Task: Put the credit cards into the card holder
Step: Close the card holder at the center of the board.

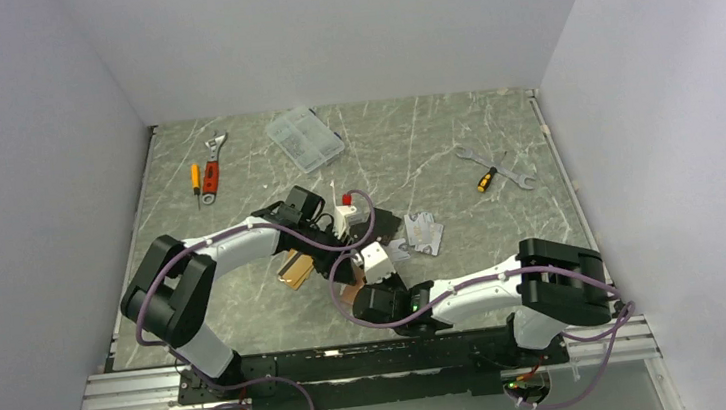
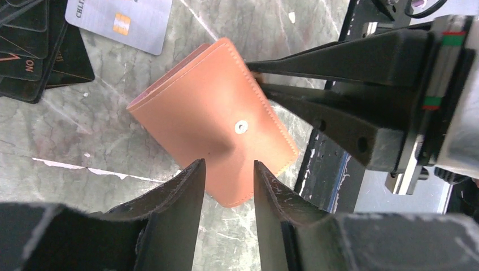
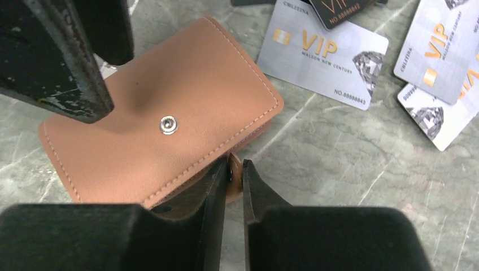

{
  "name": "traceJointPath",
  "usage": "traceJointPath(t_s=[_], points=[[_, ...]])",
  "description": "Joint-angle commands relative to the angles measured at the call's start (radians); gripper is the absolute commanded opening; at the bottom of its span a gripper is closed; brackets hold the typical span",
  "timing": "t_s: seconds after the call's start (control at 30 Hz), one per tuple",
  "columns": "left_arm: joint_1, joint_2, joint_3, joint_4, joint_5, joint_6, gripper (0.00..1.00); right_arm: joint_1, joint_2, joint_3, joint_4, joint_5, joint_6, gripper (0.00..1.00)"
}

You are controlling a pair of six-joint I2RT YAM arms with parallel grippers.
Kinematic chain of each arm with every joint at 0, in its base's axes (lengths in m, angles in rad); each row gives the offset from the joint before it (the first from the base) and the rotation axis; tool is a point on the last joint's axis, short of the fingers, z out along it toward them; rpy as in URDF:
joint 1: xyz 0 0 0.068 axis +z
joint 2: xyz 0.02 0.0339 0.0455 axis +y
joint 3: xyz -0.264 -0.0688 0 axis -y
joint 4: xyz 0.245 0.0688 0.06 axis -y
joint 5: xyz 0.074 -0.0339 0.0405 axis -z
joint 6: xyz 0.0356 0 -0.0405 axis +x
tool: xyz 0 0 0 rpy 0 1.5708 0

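1. Right gripper [image 3: 235,164] sits nearest the bases. Its jaws are at a narrow slit, pinching one edge of the card holder [image 3: 197,84], and we see a sliver of salmon material between the tips.
2. Card holder lies folded shut on the table [image 1: 414,150], mid-table between both grippers, with the snap stud [image 3: 168,125] facing up.
3. Left gripper [image 2: 229,165] comes in from the opposite side with its jaws partly apart. Its tips stand over the holder's edge. They do not touch the leather.
4. Orange-gold cards [image 1: 295,270] lie just left of the holder, beside the left arm.
5. Silver-grey cards [image 3: 325,53] are spread loose beyond the holder. The nearest is just beside it, apart from it, and a black card [image 3: 339,8] overlaps that card's far edge.
6. Far side holds a clear compartment box [image 1: 304,138], with a red-handled wrench [image 1: 213,169] and a screwdriver [image 1: 195,181] at back left. A spanner [image 1: 512,173] and a second screwdriver [image 1: 484,179] lie at back right.
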Motion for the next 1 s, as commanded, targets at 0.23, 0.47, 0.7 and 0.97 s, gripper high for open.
traceJointPath(t_s=[0.23, 0.47, 0.7, 0.97], points=[[-0.077, 0.073, 0.071, -0.019, -0.104, 0.015, 0.39, 0.017, -0.101, -0.073, -0.05, 0.099, 0.223, 0.08], [-0.129, 0.132, 0.109, -0.052, -0.201, 0.031, 0.35, 0.014, -0.237, -0.175, -0.057, 0.128, 0.354, 0.06], [-0.183, 0.148, 0.165, -0.053, -0.215, 0.024, 0.33, 0.005, -0.326, -0.236, -0.095, 0.137, 0.459, 0.15], [-0.196, 0.133, 0.254, -0.079, -0.136, -0.017, 0.33, 0.0, -0.457, -0.33, -0.124, 0.162, 0.612, 0.35]])
